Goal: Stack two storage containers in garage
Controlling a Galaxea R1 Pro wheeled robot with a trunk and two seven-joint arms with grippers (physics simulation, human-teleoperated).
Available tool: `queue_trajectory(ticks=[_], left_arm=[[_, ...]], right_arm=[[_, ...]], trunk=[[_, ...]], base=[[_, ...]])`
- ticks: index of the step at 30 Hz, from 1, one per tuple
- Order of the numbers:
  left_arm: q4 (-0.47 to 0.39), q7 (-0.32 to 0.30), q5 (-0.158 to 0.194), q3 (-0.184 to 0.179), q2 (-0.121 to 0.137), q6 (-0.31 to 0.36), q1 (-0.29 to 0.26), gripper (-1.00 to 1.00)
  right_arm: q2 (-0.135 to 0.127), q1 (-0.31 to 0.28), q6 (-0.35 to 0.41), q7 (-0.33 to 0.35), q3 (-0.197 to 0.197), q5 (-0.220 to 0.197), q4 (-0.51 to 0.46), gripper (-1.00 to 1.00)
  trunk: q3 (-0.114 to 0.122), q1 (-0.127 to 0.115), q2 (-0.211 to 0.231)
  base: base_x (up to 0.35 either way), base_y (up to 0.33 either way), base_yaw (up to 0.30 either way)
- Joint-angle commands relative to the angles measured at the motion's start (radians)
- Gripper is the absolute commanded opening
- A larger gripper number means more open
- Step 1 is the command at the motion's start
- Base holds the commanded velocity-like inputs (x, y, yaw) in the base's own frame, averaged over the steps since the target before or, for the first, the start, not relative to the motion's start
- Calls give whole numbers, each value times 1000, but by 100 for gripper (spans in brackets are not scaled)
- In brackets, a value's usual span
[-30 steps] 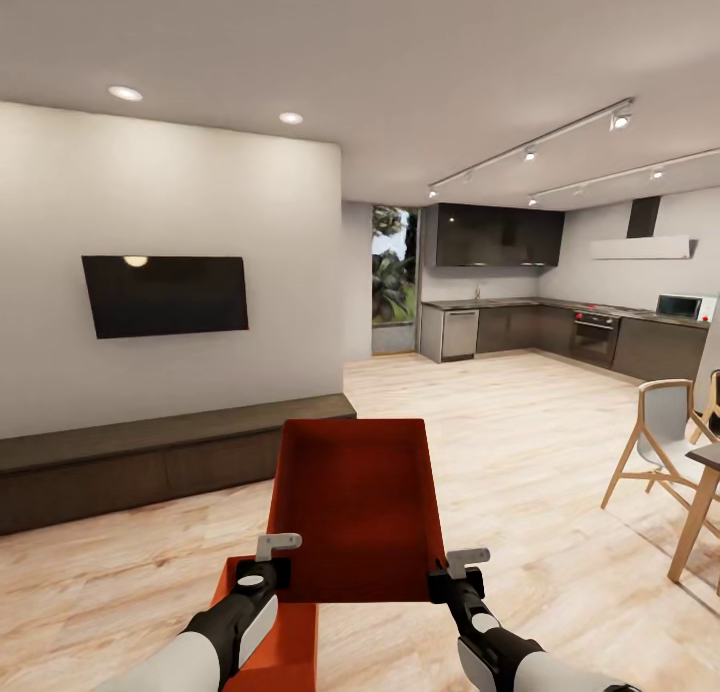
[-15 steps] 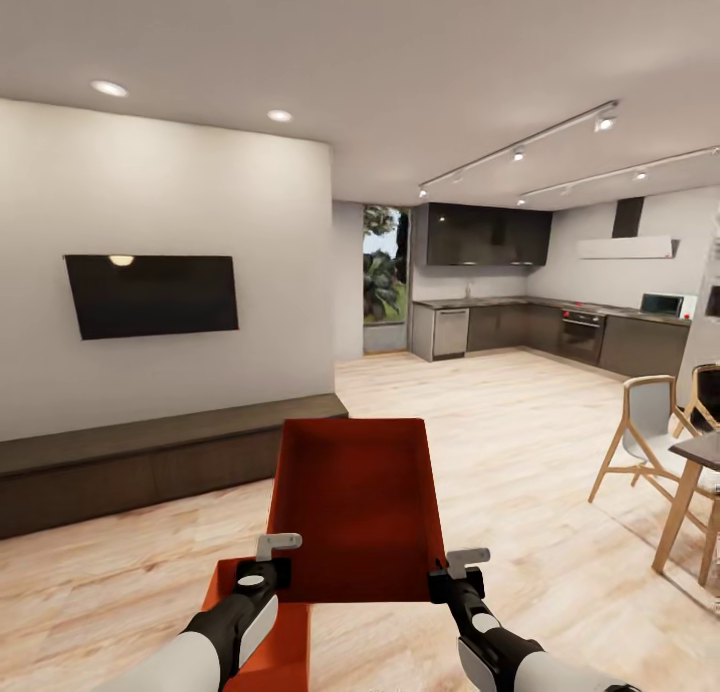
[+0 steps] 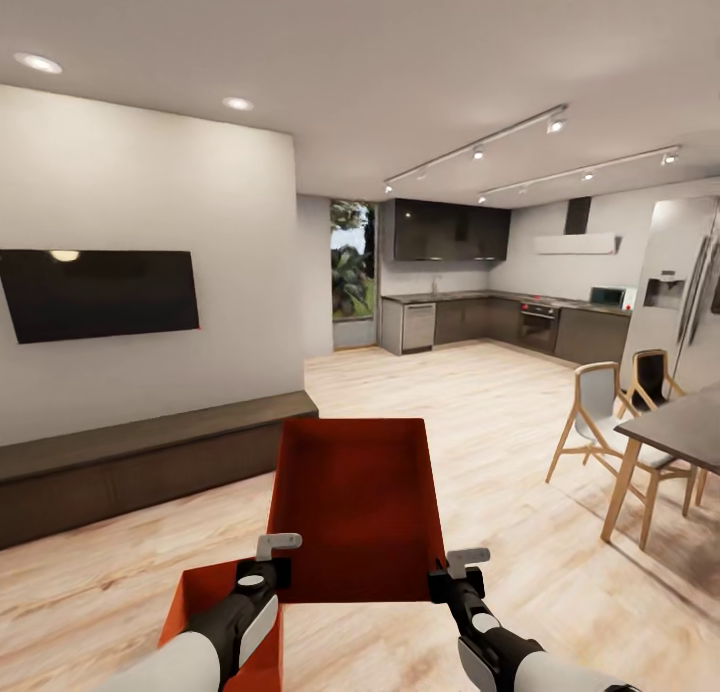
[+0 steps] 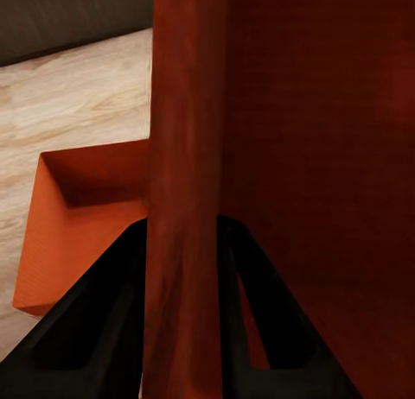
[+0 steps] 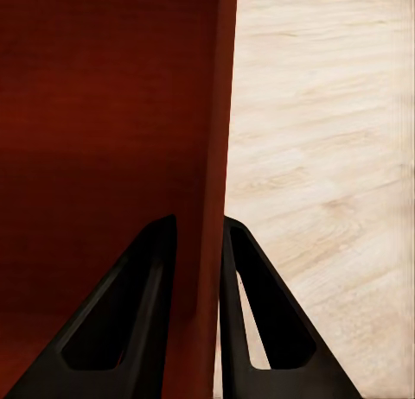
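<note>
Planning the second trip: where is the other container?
The second container sits on the wood floor at the head view's lower left, under the left tool, beside the carried container.

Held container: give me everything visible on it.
The held storage container is an orange-red, open-topped rectangular bin with thin plain walls, plastic-looking and empty. It is carried above the wood-plank floor, its long axis pointing away from the robot. The left gripper and right gripper each have jaws closed over a side wall near the near corners. The second container sits on the floor below its left near corner, apart from it.
</note>
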Motion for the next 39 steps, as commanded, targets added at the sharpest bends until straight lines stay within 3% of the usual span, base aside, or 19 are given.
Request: queue_trajectory(ticks=[1,11,39], left_arm=[[-1,12,1,22,7,3,-1,-100],[-1,12,1,21,7,3,-1,-100],[0,12,1,20,7,6,-1,-100]], right_arm=[[0,-1,-7,-4,4,-21,1,-100],[-1,-1,-7,-4,4,-21,1,-100],[0,-1,-7,-3,4,-22,1,-100]], trunk=[[-2,0,-1],[-2,0,-1],[-2,0,-1]], base=[[0,0,-195],[0,0,-125],[0,0,-259]])
